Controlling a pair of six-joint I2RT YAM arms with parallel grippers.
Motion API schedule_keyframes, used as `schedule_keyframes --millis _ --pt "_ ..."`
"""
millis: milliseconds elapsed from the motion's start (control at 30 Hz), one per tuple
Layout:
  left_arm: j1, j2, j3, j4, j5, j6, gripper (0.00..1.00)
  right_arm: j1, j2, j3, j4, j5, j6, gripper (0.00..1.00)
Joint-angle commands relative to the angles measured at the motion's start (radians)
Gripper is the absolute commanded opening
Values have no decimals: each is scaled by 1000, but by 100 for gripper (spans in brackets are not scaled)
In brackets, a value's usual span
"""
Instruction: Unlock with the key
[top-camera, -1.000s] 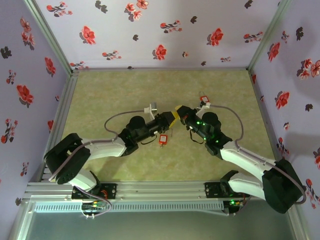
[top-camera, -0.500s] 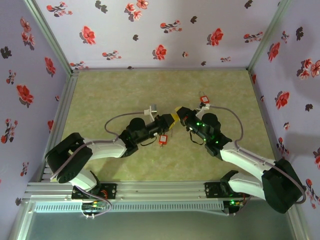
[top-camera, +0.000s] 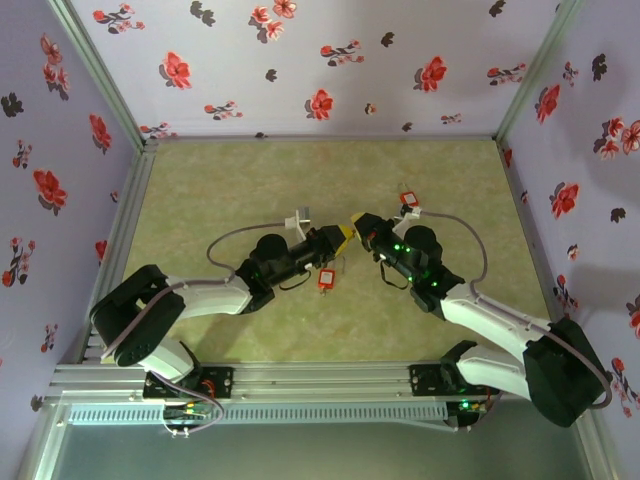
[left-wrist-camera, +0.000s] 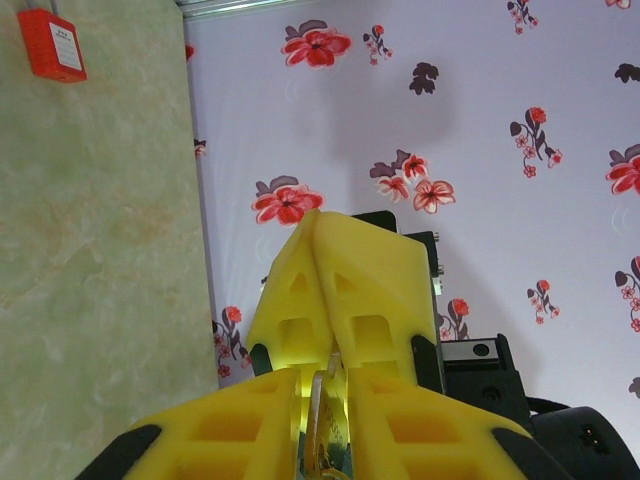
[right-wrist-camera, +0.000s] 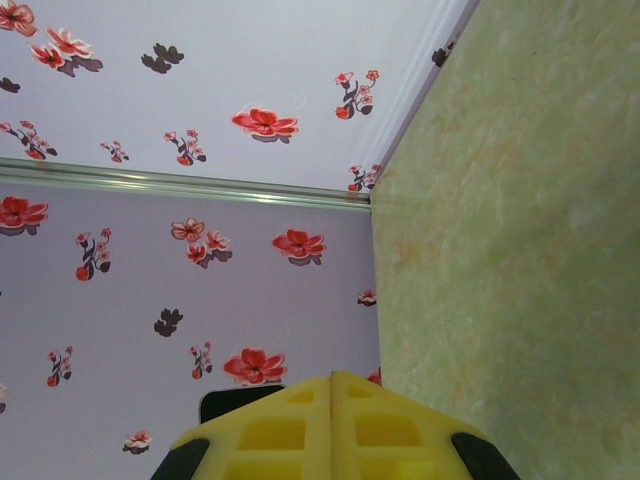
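My left pincer (left-wrist-camera: 325, 388) is part open, closing around a thin brass-coloured sliver that I take for the key (left-wrist-camera: 326, 432); only its edge shows between the pads. The right pincer (left-wrist-camera: 316, 235) is shut on the same sliver, which sticks out from its tips. The two meet tip to tip, touching or nearly so, above the middle of the counter (top-camera: 250, 180).

A key is light, stiff, slick metal, so I judge it could twist in the pads. It is best held across the flat bow with the blade left free.

A red lock (left-wrist-camera: 50, 45) with a white label lies on the counter, well apart. From above I see a red piece (top-camera: 325, 279) just beside the left pincer and a second red piece (top-camera: 407, 198) by the right arm; I cannot tell which is the lock. There is open counter all around, and the flowered walls (top-camera: 300, 60) stand well off.
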Motion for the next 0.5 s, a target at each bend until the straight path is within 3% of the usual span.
schedule_keyframes --millis 0,233,467 --pt "2 -8 2 49 21 6 20 -4 -8 -9 -7 9 -10 0" --pt "4 3 10 57 26 5 0 -4 -12 -8 -16 4 -13 0" --pt "4 -2 25 33 42 17 0 -4 -5 -2 -21 -2 -19 0"
